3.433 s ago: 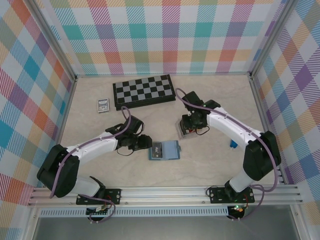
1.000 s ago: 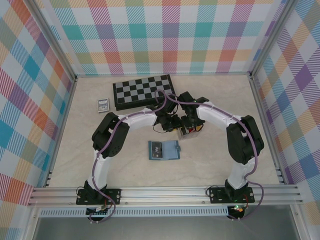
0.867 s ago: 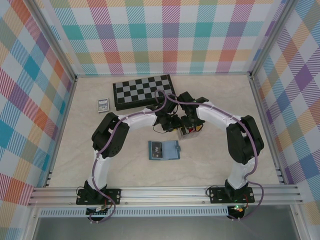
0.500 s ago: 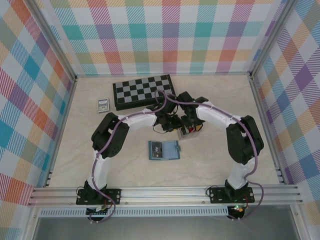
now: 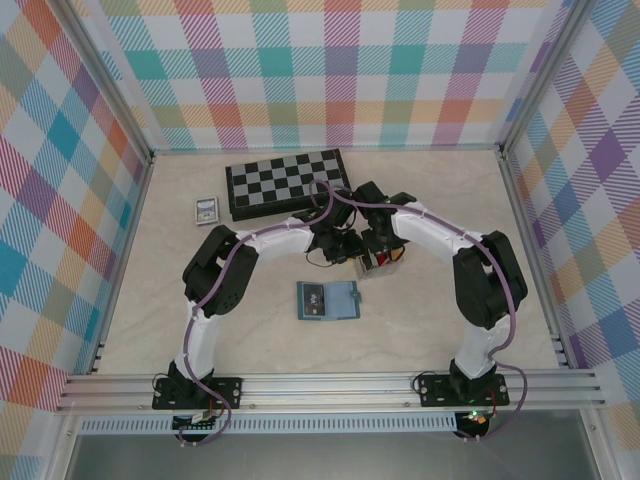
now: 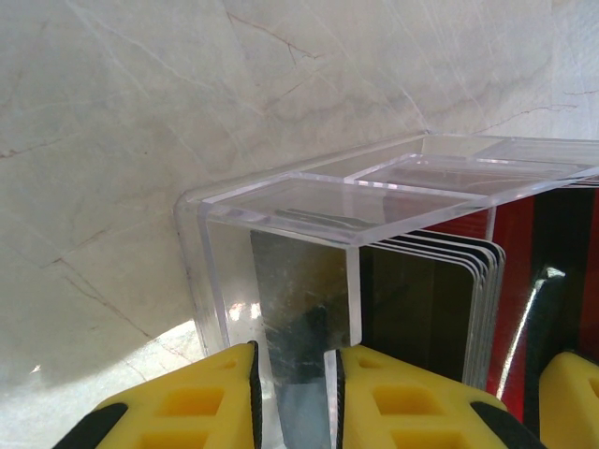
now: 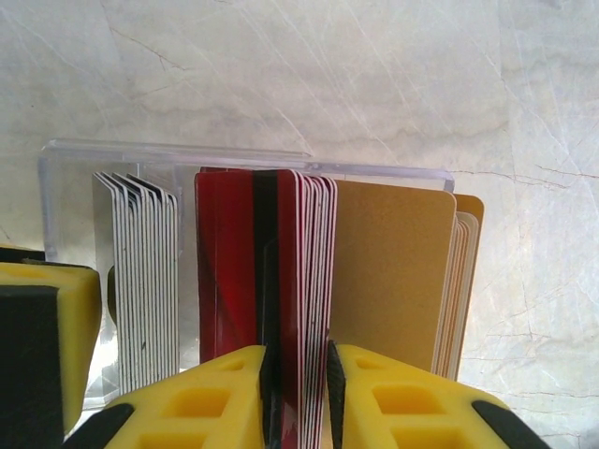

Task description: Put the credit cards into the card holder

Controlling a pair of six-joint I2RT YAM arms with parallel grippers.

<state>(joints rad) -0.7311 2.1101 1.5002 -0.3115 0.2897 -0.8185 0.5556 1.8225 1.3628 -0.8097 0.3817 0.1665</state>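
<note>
A clear open-topped box (image 7: 245, 157) holds upright credit cards in three stacks: dark ones (image 7: 140, 281), red ones (image 7: 234, 262) and orange-tan ones (image 7: 393, 271). My right gripper (image 7: 298, 393) is closing on a few red cards from above. My left gripper (image 6: 295, 393) is part open at the box's clear end wall (image 6: 281, 281), with the dark cards (image 6: 421, 309) just beside it. From above, both grippers (image 5: 352, 255) (image 5: 378, 260) meet at the box (image 5: 372, 268). The teal-blue card holder (image 5: 343, 299) lies open in front of them, a dark card in its left half.
The black-and-white chessboard (image 5: 288, 183) lies behind the arms. A small silver-grey framed rectangle (image 5: 206, 209) sits to its left. Checked walls close the table on three sides. Bare tabletop (image 5: 420, 320) stretches around the card holder.
The left gripper has moved from beside the card holder up to the card box and stands part open at its wall. Over the last second both arms have stayed still.
</note>
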